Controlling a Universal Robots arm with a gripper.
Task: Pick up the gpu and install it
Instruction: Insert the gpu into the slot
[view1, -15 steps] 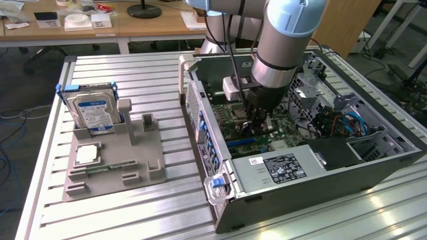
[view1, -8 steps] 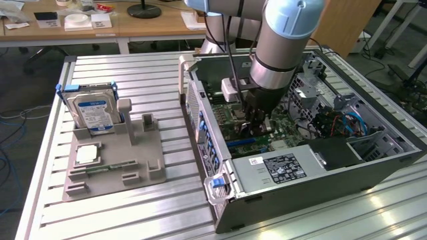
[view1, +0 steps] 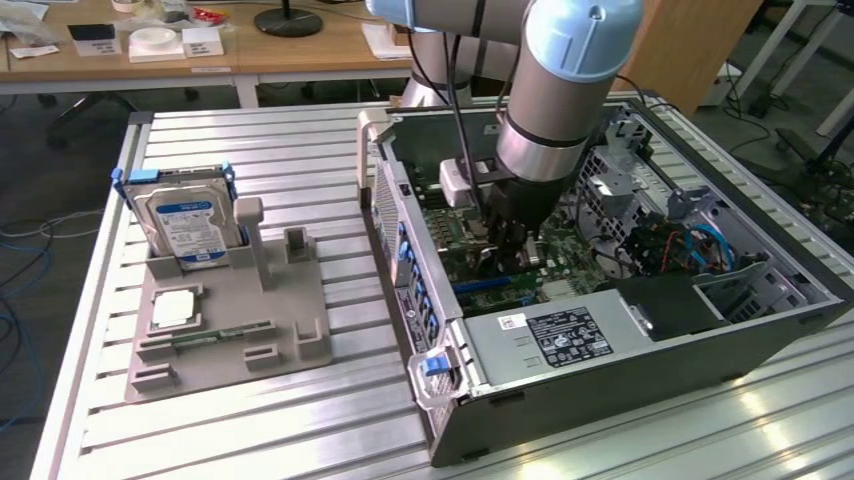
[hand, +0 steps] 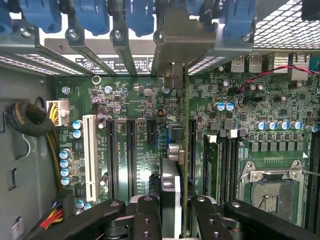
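gpu (hand: 183, 150): seen edge-on in the wrist view as a thin card held upright above the motherboard, its metal bracket end reaching the rear slot covers; it stands inside the open computer case, over the expansion slots
gripper (hand: 176, 212): partly closed, its two black fingers (hand: 147, 217) clamped on either side of the card's near end; in the exterior view it hangs straight down from the arm into the case (view1: 518, 235)
motherboard (hand: 135, 150): green, lying flat on the case floor, with a white slot and several black slots running parallel to the card, and an empty processor socket (hand: 270, 192) off to one side
computer case (view1: 747, 345): lies on its side with the panel off, at the exterior view's right on the ribbed metal table (view1: 267, 430); the power supply (view1: 567, 335) with its label sits at the near end
grey fixture (view1: 234, 330): at the exterior view's left, well apart from the case
hard drive (view1: 187, 222): stands upright at the far end of the fixture, blue and white label facing the camera
memory stick (view1: 214, 338): small and green, lies flat near the fixture's near edge
wooden desks (view1: 240, 55): beyond the table's far edge, with small boxes on them
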